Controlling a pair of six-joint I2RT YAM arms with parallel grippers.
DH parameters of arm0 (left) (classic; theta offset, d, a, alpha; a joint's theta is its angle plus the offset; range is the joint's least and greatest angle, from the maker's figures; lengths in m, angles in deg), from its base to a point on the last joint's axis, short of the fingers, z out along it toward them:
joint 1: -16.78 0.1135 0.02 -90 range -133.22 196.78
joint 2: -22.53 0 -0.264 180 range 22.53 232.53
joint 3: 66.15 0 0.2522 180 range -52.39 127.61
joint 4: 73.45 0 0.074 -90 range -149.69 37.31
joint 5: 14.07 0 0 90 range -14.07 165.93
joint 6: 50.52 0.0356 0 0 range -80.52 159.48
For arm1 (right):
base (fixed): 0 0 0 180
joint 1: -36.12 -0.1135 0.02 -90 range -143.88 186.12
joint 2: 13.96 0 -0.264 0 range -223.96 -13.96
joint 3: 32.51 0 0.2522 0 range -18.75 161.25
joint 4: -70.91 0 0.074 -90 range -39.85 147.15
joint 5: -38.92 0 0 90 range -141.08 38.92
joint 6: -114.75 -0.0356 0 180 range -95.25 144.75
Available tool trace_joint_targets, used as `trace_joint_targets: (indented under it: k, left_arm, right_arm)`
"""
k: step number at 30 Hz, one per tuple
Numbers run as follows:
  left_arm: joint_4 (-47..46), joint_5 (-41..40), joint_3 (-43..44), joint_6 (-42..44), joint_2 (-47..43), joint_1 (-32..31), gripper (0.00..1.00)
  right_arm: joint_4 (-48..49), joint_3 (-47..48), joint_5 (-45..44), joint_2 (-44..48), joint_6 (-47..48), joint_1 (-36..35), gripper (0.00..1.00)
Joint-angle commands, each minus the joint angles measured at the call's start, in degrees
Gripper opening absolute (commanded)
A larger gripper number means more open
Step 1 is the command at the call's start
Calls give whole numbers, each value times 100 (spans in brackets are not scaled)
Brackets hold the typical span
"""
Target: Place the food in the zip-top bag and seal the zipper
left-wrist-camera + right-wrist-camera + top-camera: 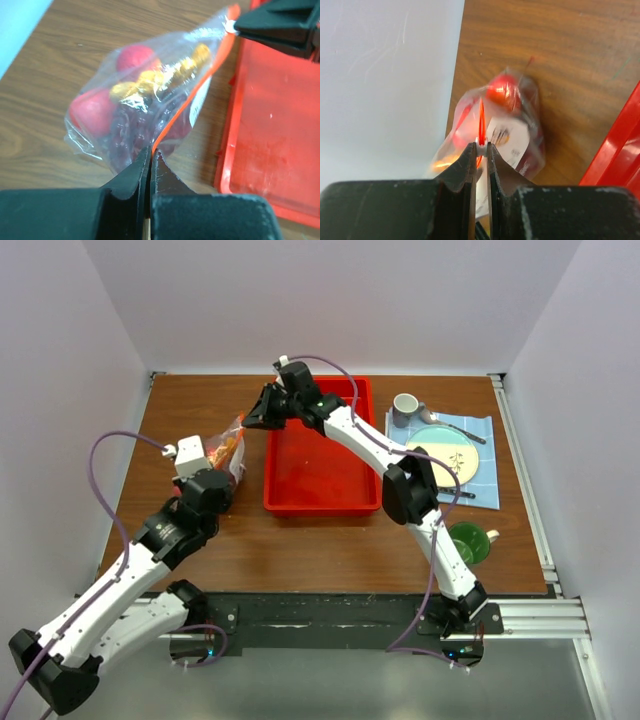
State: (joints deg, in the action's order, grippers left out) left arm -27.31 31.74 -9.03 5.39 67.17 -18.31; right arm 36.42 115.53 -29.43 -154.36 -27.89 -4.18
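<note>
We see our left gripper (150, 157) and right gripper (481, 146) each pinching the zipper (481, 117) of the zip-top bag (150, 95) holding food (90, 112).

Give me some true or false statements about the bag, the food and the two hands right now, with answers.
1. The food is inside the bag. True.
2. The left hand is open above the tray. False: it is shut on the zipper, left of the tray.
3. The right hand pinches the zipper's other end. True.
4. The bag lies in the tray. False: it is beside the tray, on its left.
</note>
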Motion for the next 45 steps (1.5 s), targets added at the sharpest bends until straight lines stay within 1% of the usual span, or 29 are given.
trace_joint_targets:
  k: [1,4,11,16,24,32,34,35,37,38,40,41,42,43,45]
  left_arm:
    - [680,-951,559,-757,-377,29,0]
    - [979,-1311,674,-1064,-526,37,0]
    - [1174,-1962,710,-1319,-667,37,0]
    - [1174,-2147,683,-1390,-720,37,0]
    - [1068,-2340,745,-1267,-922,37,0]
    - [1016,-2490,745,-1171,-1115,37,0]
    - [963,-2507,745,-1101,-1107,29,0]
    - [963,-2534,745,-1092,-1089,29,0]
    - [876,-2577,745,-1039,-1072,29,0]
    - [832,-2604,745,-1030,-1019,29,0]
    - [525,-2700,727,-873,-940,29,0]
    - [306,-2701,692,-715,-827,37,0]
    - [-201,-2709,657,-548,-739,29,0]
    - [-476,-2657,622,-207,-642,37,0]
    - [-1046,-2395,613,58,-273,186,0]
  right_arm:
    - [710,301,-372,-93,70,215,1]
    - [816,388,-381,-190,-9,267,1]
    - [878,363,-390,-225,-18,329,2]
    - [869,309,-407,-234,-9,399,2]
    - [887,424,-433,-357,-53,540,4]
    - [1010,713,-337,-567,-220,593,9]
    - [1080,731,-328,-585,-246,584,11]
    - [1097,749,-319,-594,-255,601,16]
    - [1133,793,-267,-576,-264,602,21]
    - [1124,854,-232,-568,-264,602,28]
    - [1133,855,-109,-419,-203,602,36]
    - [1124,794,-47,-357,-168,602,42]
    - [1124,723,32,-244,-141,602,45]
    - [1107,566,76,-25,-45,602,51]
    - [993,381,155,257,104,602,55]
